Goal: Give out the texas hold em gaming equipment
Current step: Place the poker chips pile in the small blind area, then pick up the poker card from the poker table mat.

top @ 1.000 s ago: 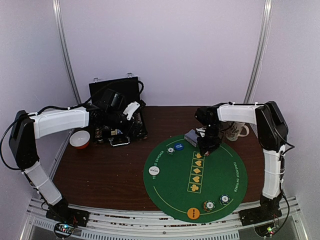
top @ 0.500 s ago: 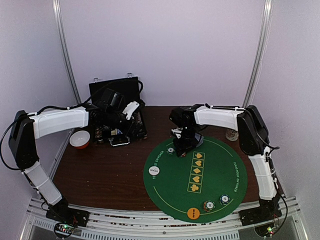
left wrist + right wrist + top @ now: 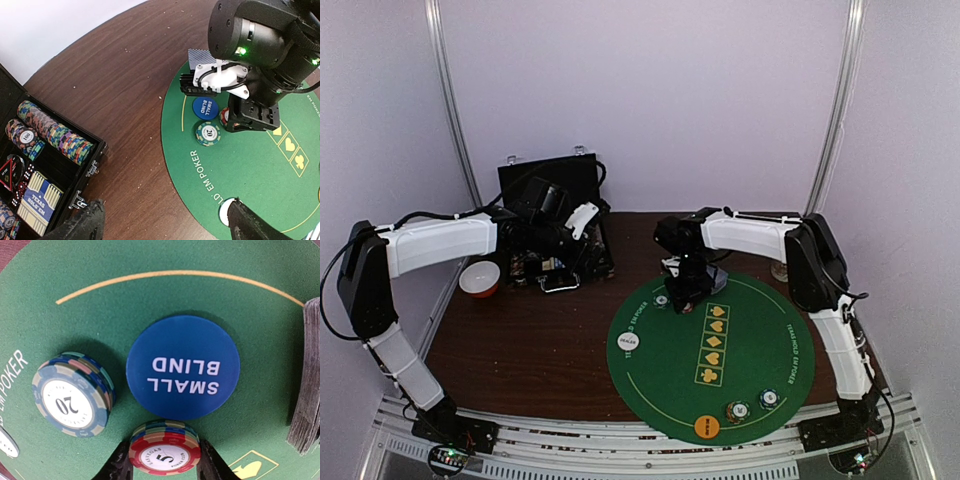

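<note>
Red chips (image 3: 165, 452) sit pinched in your right gripper (image 3: 164, 466); blue disc (image 3: 183, 367) and card deck (image 3: 305, 385) crowd close; left gripper (image 3: 167, 225) gapes wide.

The right tool (image 3: 165, 465), clamped on a red-rimmed chip stack (image 3: 165, 452), sits boxed in on the green mat (image 3: 150, 295): blue small-blind disc (image 3: 183, 367) just ahead, "20" chip stack (image 3: 72, 396) ahead-left, card deck (image 3: 306, 385) to its right. Bare felt beyond the disc leaves room to pass.
</note>
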Controlling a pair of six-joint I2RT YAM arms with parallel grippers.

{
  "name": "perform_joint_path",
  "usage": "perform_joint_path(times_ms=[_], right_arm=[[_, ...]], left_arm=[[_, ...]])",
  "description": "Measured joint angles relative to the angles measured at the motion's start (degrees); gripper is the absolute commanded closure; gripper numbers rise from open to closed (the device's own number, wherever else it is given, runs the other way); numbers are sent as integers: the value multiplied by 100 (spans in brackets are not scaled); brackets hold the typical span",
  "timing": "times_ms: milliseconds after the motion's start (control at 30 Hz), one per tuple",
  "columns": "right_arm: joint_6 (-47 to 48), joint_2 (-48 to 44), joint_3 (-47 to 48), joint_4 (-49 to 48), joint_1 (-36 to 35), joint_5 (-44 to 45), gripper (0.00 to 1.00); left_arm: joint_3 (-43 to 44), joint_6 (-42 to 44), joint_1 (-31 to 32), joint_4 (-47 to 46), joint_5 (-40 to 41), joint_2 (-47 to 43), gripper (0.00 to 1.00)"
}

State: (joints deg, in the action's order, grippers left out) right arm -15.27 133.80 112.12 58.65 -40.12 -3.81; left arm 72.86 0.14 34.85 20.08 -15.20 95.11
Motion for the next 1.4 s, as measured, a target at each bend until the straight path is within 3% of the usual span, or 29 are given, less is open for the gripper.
perform_joint_path(times_ms=[267,700,867,1067,1400], right_arm=[[-7,48,90,83,0,2,49],[181,-278,273,267,28,-55,23],[398,-831,544,323,96,-96,1],[817,-1338,595,264,625,7,0],[1604,-861,216,-291,1639,-166,0]], left_arm=[[0,0,2,0,-2,0,12],[0,0,0,0,-2,0,12],[0,2,2,0,-4,0,12],[0,2,0,2,-4,0,12],[0,48,0,4,-4,0,12]])
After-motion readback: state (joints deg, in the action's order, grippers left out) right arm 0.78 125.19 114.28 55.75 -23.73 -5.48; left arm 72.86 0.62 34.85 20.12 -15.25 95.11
